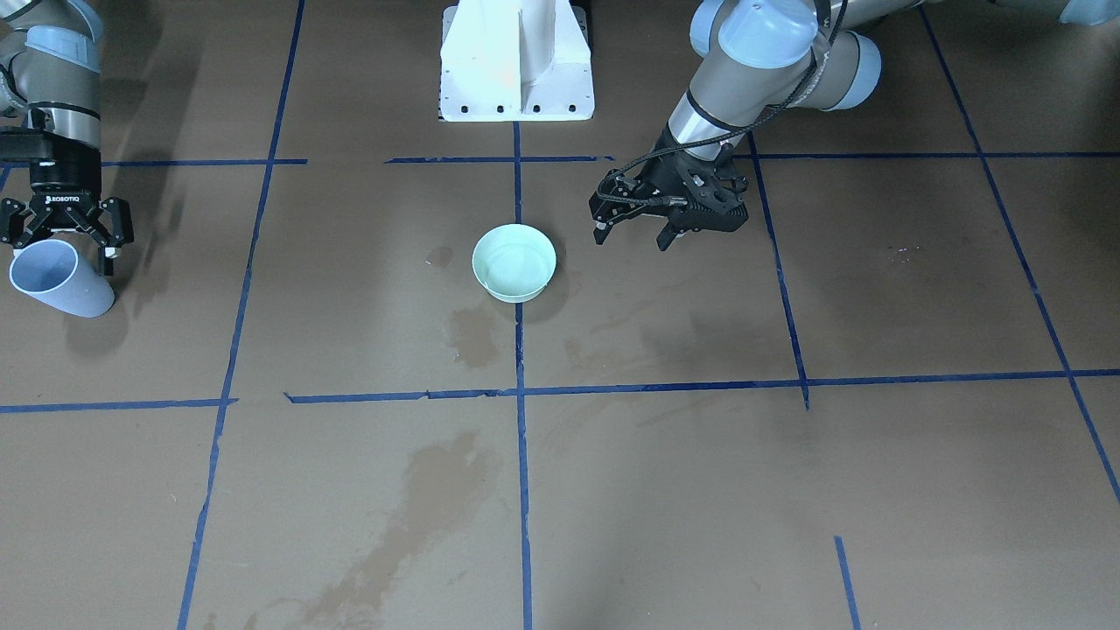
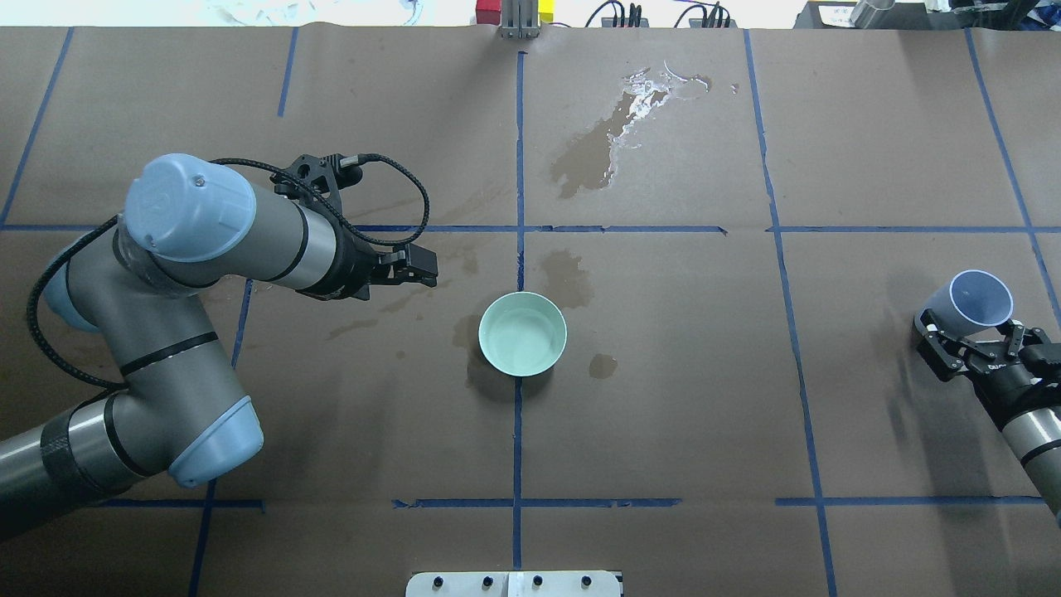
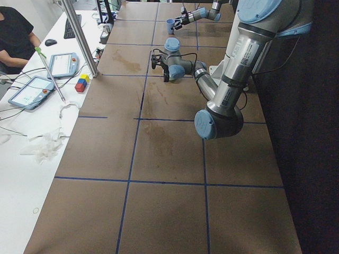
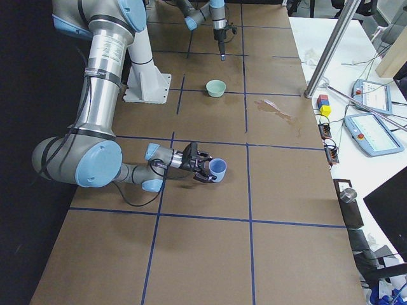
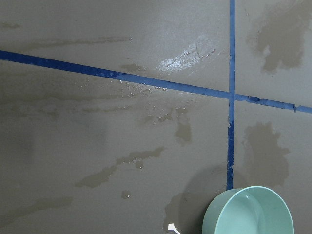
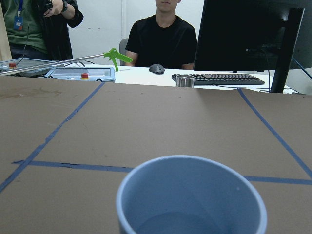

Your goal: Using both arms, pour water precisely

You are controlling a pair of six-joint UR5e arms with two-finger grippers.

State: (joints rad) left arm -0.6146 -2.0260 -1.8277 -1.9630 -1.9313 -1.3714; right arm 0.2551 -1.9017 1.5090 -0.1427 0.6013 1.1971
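White bolted pedestal sits at the robot's edge of the table; brown paper covers the whole top out in front of it, split into big squares by blue tape lines, one running straight out from the pedestal's middle; dark blotches stain the paper far across from the pedestal, smaller ones nearer to it. Past the table edge opposite the pedestal there's a white desk; on it two tablet-like pendants, coloured blocks, a keyboard, a mouse, a green-headed grabber; a guy in a black tee sits behind it, big monitor beside him.
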